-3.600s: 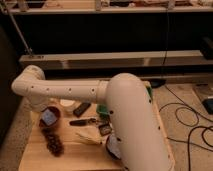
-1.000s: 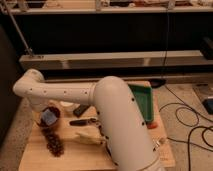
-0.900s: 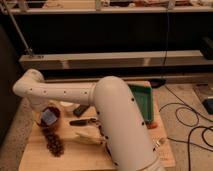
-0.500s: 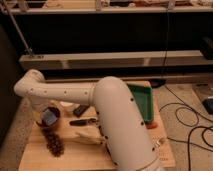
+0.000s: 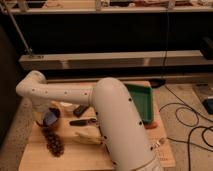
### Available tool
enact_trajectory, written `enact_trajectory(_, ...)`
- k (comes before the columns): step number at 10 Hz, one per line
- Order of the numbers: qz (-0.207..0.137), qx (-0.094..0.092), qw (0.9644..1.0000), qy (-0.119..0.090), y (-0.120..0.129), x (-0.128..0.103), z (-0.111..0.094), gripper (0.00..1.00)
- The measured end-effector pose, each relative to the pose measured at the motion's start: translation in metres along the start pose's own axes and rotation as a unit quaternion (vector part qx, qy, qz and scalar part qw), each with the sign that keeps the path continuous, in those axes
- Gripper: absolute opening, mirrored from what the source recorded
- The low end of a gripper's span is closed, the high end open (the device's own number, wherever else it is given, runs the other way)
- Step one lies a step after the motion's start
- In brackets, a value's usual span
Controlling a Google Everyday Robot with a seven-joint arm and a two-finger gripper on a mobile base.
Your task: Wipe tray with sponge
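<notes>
The green tray (image 5: 142, 102) lies on the right part of the wooden table (image 5: 75, 157), partly hidden behind my white arm (image 5: 117, 125). No sponge shows clearly. A small orange thing (image 5: 152, 125) lies at the tray's near corner. My arm runs left to an elbow (image 5: 31, 89) and bends down to the gripper (image 5: 47, 119), low over the table's left side, far from the tray. A blue and dark object (image 5: 49, 118) sits right at the gripper.
A dark brown bumpy cluster (image 5: 53, 142), a black elongated item (image 5: 82, 121), a dark block (image 5: 80, 110) and a yellowish item (image 5: 89, 137) lie on the table's left half. Cables (image 5: 187, 117) run over the floor at right. A low shelf (image 5: 115, 59) stands behind.
Since 3.6 s ago the thick arm link has shifted left and uncovered the green tray. Over the last second the arm has shifted slightly.
</notes>
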Motion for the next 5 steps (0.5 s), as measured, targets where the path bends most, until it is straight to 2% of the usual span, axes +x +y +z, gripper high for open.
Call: enact_trajectory(5, -0.001, 0.002, 1.0, -0.005, -0.0043, -0.0014, 0.0112, 0.69)
